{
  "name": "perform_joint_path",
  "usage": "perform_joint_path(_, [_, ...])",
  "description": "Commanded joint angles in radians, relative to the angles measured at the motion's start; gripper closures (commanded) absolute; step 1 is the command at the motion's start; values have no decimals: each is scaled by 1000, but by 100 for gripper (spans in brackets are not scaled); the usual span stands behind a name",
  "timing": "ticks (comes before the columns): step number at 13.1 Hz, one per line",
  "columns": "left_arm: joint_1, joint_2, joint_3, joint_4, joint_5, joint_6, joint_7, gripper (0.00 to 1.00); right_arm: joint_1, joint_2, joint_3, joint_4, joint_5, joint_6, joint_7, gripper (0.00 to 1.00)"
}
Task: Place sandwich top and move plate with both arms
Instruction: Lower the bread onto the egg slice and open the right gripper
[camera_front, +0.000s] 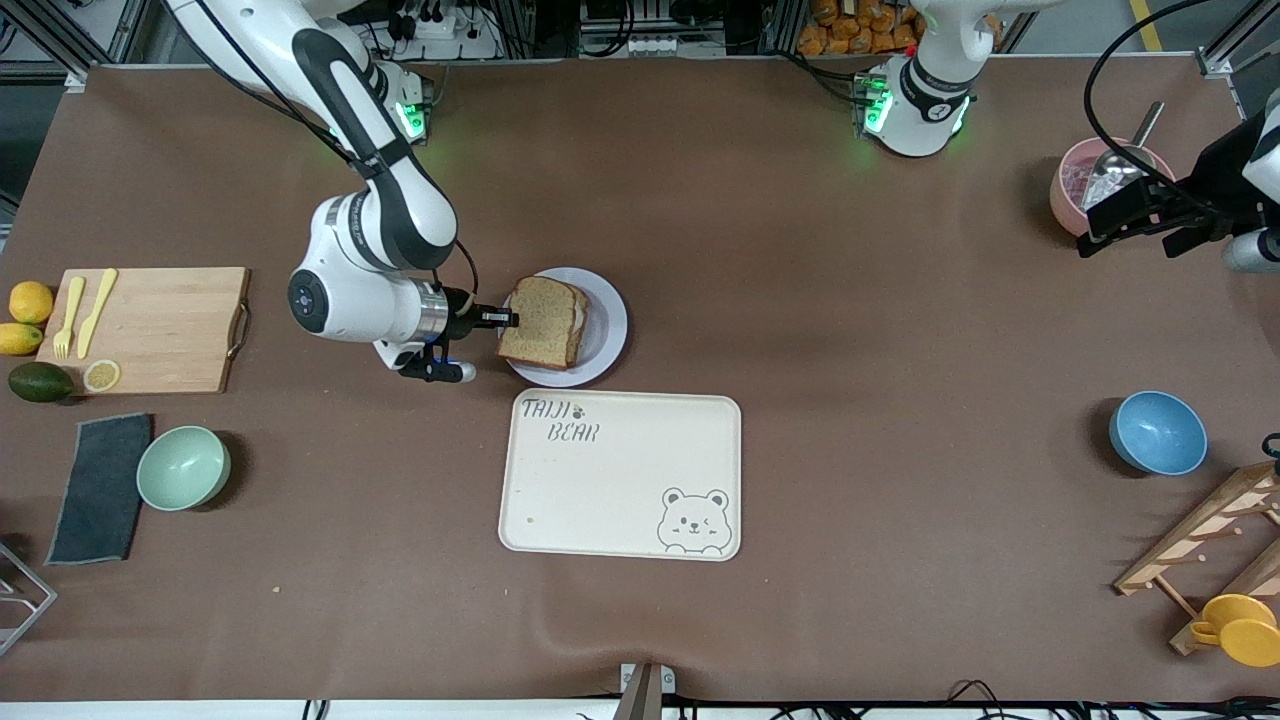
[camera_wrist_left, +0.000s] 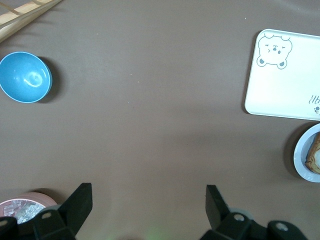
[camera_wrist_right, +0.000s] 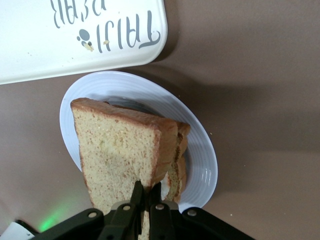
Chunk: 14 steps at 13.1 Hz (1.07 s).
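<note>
My right gripper (camera_front: 510, 319) is shut on the edge of the sandwich top (camera_front: 540, 322), a brown wholegrain slice held tilted over the pale round plate (camera_front: 613, 330). In the right wrist view the slice (camera_wrist_right: 117, 150) leans over a lower slice (camera_wrist_right: 181, 150) that lies on the plate (camera_wrist_right: 202, 160); the fingers (camera_wrist_right: 137, 192) pinch its crust. My left gripper (camera_front: 1135, 215) is open and empty, up over the table by a pink bowl at the left arm's end; its wrist view shows the spread fingers (camera_wrist_left: 80, 200) and the plate (camera_wrist_left: 302, 152) at the frame's edge.
A cream bear tray (camera_front: 620, 475) lies just nearer the camera than the plate. A cutting board (camera_front: 150, 325), fruit, a green bowl (camera_front: 183, 467) and a grey cloth lie at the right arm's end. A pink bowl (camera_front: 1070, 185), a blue bowl (camera_front: 1157, 432) and a wooden rack (camera_front: 1210, 540) are at the left arm's end.
</note>
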Motion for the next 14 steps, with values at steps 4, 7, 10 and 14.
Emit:
perform_joint_path(4, [7,-9,0,-2,-20,-8,16,0,22,-15,-10,-47,38,29,-20,74])
perform_joint_path(7, [7,-8,0,-4,-20,-8,16,0,16,-21,-13,-35,38,-34,-22,0])
perform_joint_path(10, [7,-8,0,-4,-20,-8,16,0,-29,-46,-24,-1,26,-121,-25,0])
perform_joint_path(14, [6,-8,0,-4,-22,-8,14,0,-101,-101,-35,20,-109,-155,-25,0])
